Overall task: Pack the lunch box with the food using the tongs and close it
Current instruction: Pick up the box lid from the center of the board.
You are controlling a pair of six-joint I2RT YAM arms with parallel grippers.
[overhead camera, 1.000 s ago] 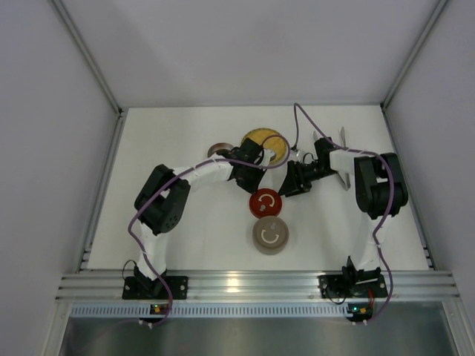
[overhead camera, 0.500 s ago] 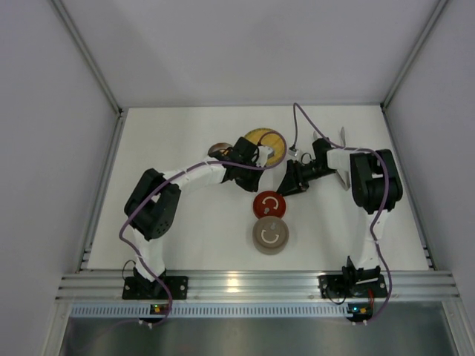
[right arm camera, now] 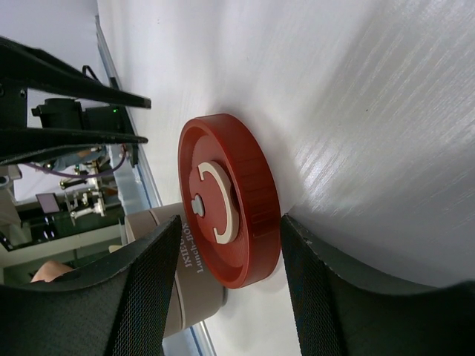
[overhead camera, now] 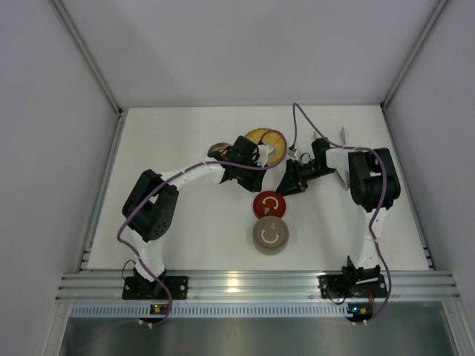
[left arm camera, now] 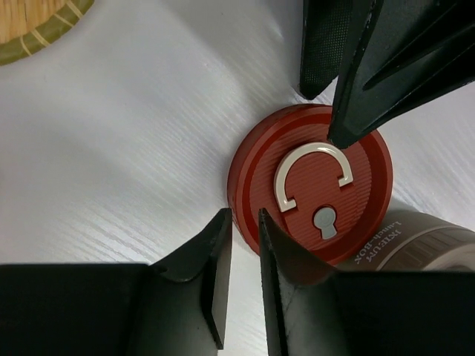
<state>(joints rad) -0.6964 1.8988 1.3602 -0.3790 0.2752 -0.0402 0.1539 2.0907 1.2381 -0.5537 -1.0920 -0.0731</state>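
Observation:
A low red round tin point(overhead camera: 267, 204) with a white C-shaped handle lies flat on the table, touching the beige lunch box point(overhead camera: 270, 235) in front of it. My left gripper point(left arm camera: 243, 213) hangs just off the red tin's point(left arm camera: 308, 185) rim, open by a narrow gap with nothing in it. My right gripper point(right arm camera: 231, 221) is open, its fingers spread either side of the red tin point(right arm camera: 237, 222); from the left wrist, one fingertip point(left arm camera: 334, 137) is over the tin's top. The tongs point(overhead camera: 342, 136) show as silver slivers behind the right arm. The food is hidden.
The round woven yellow plate point(overhead camera: 269, 139) lies behind the left wrist, partly covered by it. A small brown round object point(overhead camera: 216, 149) sits left of the plate. White walls enclose the table on three sides, and an aluminium rail point(overhead camera: 245, 283) runs along the near edge.
The left arm has risen a little, and its jaws have parted slightly. The right gripper has stayed at the red tin.

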